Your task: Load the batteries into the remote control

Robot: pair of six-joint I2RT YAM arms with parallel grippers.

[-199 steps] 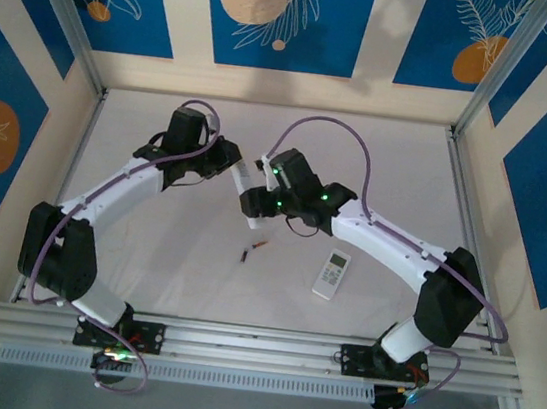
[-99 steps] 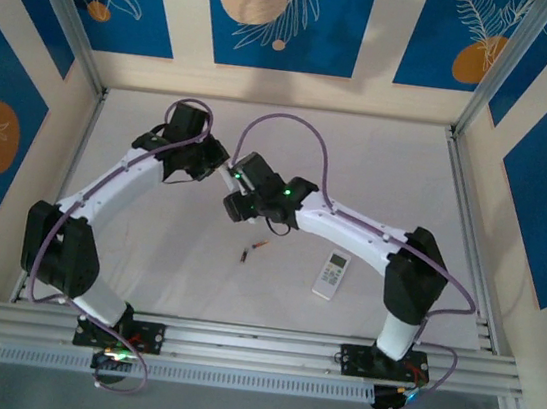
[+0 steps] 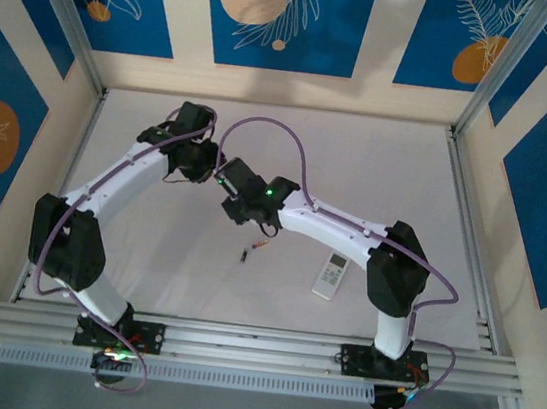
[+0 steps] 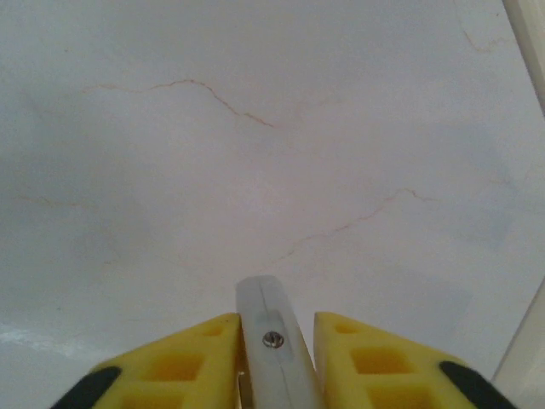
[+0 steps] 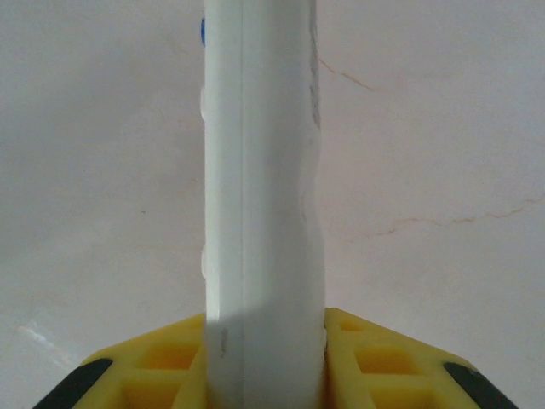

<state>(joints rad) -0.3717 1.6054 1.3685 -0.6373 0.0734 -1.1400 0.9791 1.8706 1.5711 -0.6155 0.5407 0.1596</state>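
Across the white table (image 3: 378, 178) both arms reach toward its far left part, where their wrists meet well apart from the loose things nearer the front. On the right arm (image 3: 340, 232), the right gripper (image 5: 264, 331) has its yellow fingers (image 5: 145, 362) pressed against both sides of a white remote (image 5: 260, 170), held on edge and pointing away from the wrist. From that edge-on angle I cannot tell what its battery compartment holds. A second remote (image 3: 331, 275) lies flat on the table, near and to the right, with nothing touching it. The left gripper (image 4: 274, 331) has a thin pale piece (image 4: 264, 298) with a small screw standing between its fingers, close to both. I cannot tell whether they clamp it. Two batteries (image 3: 247, 254) lie on the bare table just left of the second remote, close together, outside either remote.
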